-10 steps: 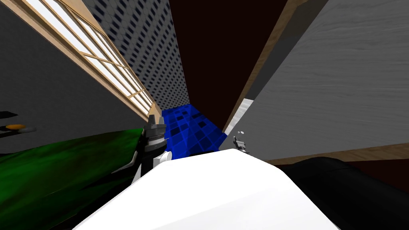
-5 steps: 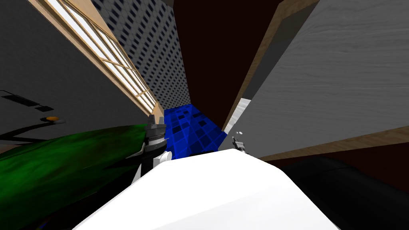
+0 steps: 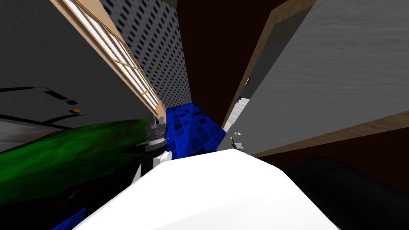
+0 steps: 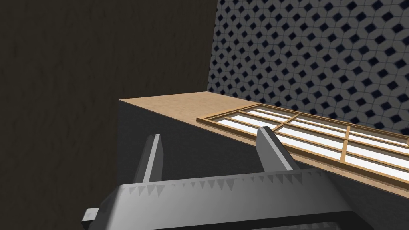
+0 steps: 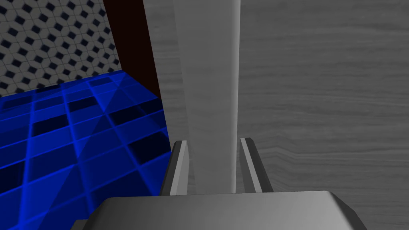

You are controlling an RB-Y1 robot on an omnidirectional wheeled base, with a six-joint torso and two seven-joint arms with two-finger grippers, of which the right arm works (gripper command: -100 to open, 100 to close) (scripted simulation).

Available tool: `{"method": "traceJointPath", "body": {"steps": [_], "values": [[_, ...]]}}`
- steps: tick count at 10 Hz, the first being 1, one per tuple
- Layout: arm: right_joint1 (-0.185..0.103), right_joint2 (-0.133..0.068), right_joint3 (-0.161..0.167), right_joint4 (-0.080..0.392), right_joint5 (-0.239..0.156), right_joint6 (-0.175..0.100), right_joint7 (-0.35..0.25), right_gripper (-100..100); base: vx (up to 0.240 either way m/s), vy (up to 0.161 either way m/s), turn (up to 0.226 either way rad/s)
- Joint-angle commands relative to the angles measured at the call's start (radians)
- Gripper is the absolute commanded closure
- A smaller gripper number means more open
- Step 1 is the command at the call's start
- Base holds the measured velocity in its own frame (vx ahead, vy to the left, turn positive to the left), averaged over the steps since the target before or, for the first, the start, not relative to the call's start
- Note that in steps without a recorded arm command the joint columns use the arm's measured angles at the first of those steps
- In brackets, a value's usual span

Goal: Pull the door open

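The door point(image 3: 339, 76) is a grey, wood-grained panel on my right, swung away from its tan frame point(image 3: 261, 56). My right gripper point(image 3: 238, 143) is near the door's free edge, low down. In the right wrist view that gripper point(image 5: 214, 140) is shut on the light grey door handle point(image 5: 211, 80), one finger pressing each side, with the door face point(image 5: 327, 100) beside it. My left gripper point(image 3: 158, 119) hangs in front of my chest, and its fingers stand wide apart with nothing between them in the left wrist view point(image 4: 209, 131).
Blue tiled floor point(image 3: 191, 127) runs ahead between the door and the left wall with its long window point(image 3: 120, 68). A green mass point(image 3: 72, 155) lies low on my left. A dark rounded shape point(image 3: 339, 183) sits at the lower right. A patterned wall point(image 3: 159, 48) closes the far end.
My head view has swung, so the window and green mass slid across the picture. The gap between the door's edge and its frame has widened a little. Both grippers keep their places before my chest.
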Motion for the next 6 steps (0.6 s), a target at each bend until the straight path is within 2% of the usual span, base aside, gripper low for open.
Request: {"method": "traceJointPath", "body": {"steps": [1,2,3,6], "values": [[0.014,-0.009,0.015,-0.009,0.012,-0.011,-0.007,100,-0.192,0.006,0.018],[0.019,-0.013,0.025,-0.012,0.02,-0.019,-0.012,100,-0.208,-0.014,0.016],[0.013,-0.011,0.018,-0.01,0.014,-0.012,-0.009,100,-0.097,-0.01,0.011],[0.021,-0.022,0.041,-0.005,0.034,-0.035,-0.022,100,-0.137,-0.043,0.072]]}}
